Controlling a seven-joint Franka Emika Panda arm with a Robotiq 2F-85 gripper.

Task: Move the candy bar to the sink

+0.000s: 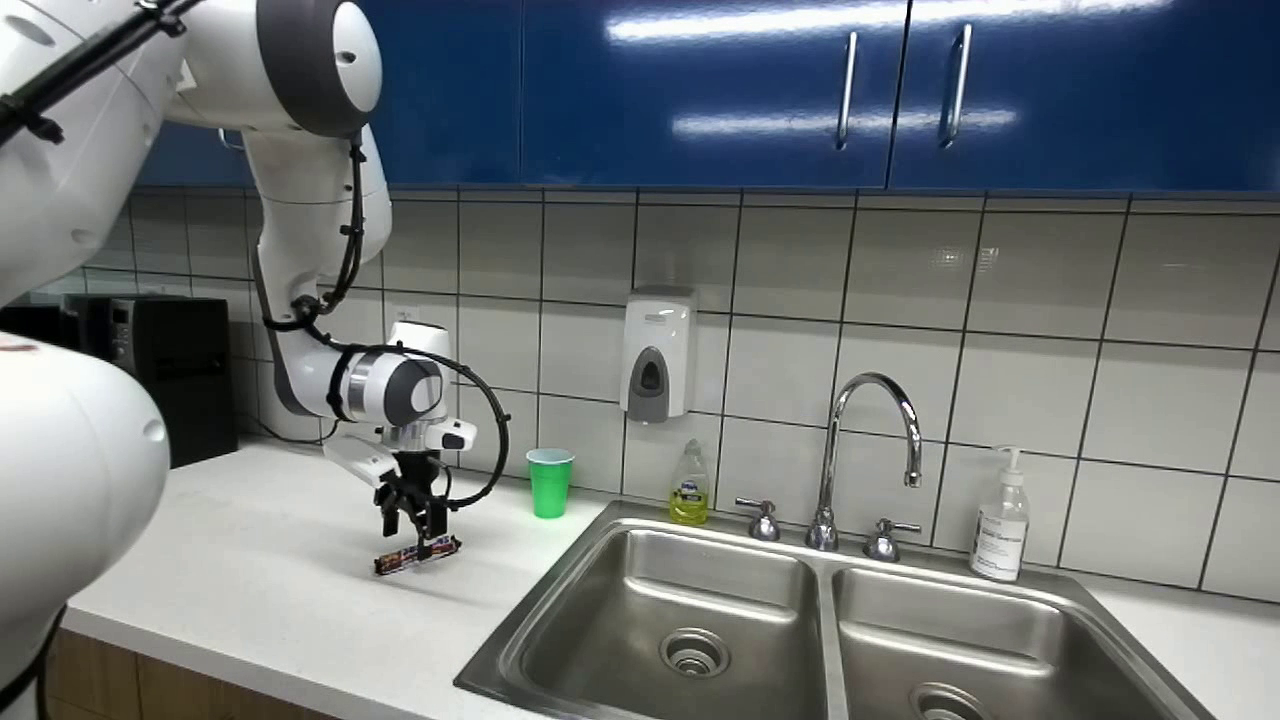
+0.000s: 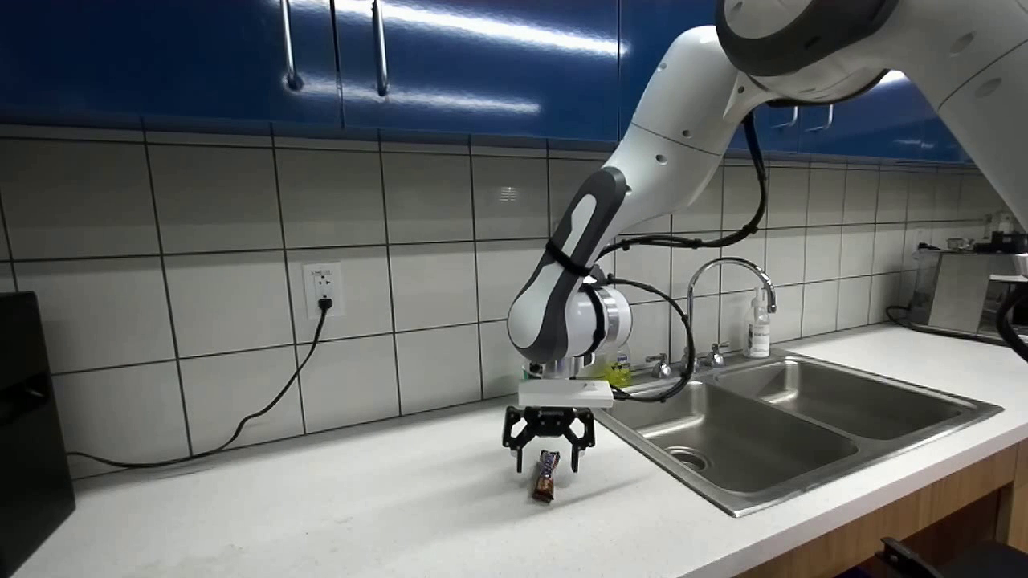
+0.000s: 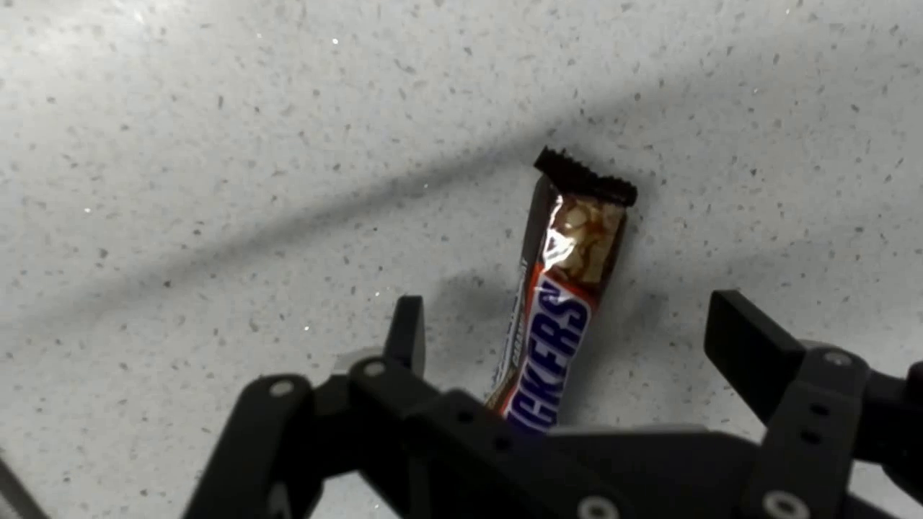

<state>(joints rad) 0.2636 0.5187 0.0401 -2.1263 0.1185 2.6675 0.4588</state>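
Observation:
The candy bar, a slim brown wrapped bar with a blue-lettered label, lies on the white counter in both exterior views (image 1: 398,561) (image 2: 544,483). In the wrist view the bar (image 3: 551,331) runs between the two fingers, its lower end hidden behind the gripper. My gripper, seen in both exterior views (image 1: 408,533) (image 2: 547,465) and in the wrist view (image 3: 567,313), points down over the bar. It is open, with a finger on each side and a gap to the bar on both sides. The double-basin steel sink stands beside the bar in both exterior views (image 1: 829,640) (image 2: 739,509).
A green cup (image 1: 550,487) stands near the wall behind the gripper. A dish soap bottle (image 1: 689,485), a chrome faucet (image 1: 829,450) and a white pump bottle (image 1: 1001,530) line the sink's back. A black box-shaped appliance (image 1: 180,370) stands at the counter's far end.

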